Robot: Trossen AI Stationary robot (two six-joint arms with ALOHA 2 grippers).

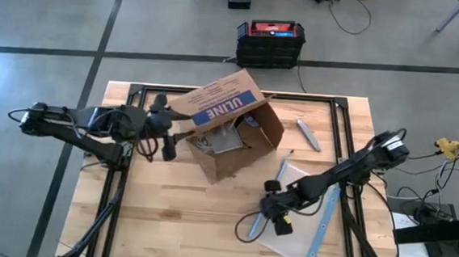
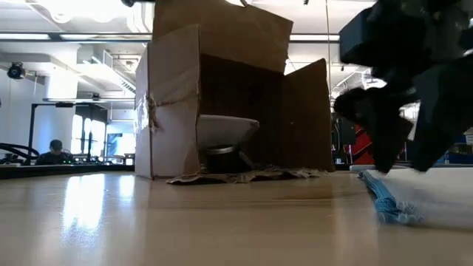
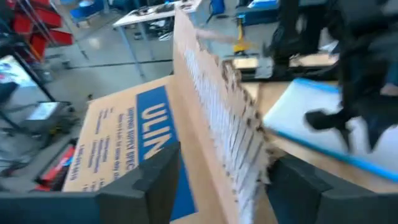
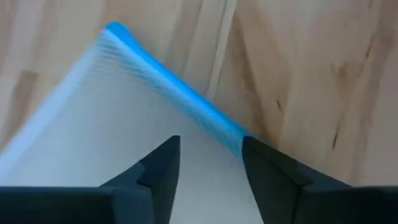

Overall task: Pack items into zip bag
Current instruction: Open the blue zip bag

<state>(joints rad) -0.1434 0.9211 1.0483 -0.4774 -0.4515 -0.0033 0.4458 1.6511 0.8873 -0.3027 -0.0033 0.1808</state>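
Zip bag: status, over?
Left gripper open, jaws astride the box flap. Right gripper open over the bag, which lies flat on the table. No items in the bag visible.

Tipped ULINE box (image 1: 229, 116) on table (image 1: 175, 214)

1. A brown ULINE cardboard box (image 1: 228, 120) lies tipped on its side in the middle of the wooden table (image 1: 167, 213), its open mouth facing the right arm's side.
2. The left hand (image 1: 187, 126) is at the box's flap.
3. The right hand (image 1: 274, 215) hangs over the zip bag (image 1: 307, 231), which lies flat on the table with its blue strip along the right edge.
4. A pale, slim object (image 1: 307, 133) lies right of the box.
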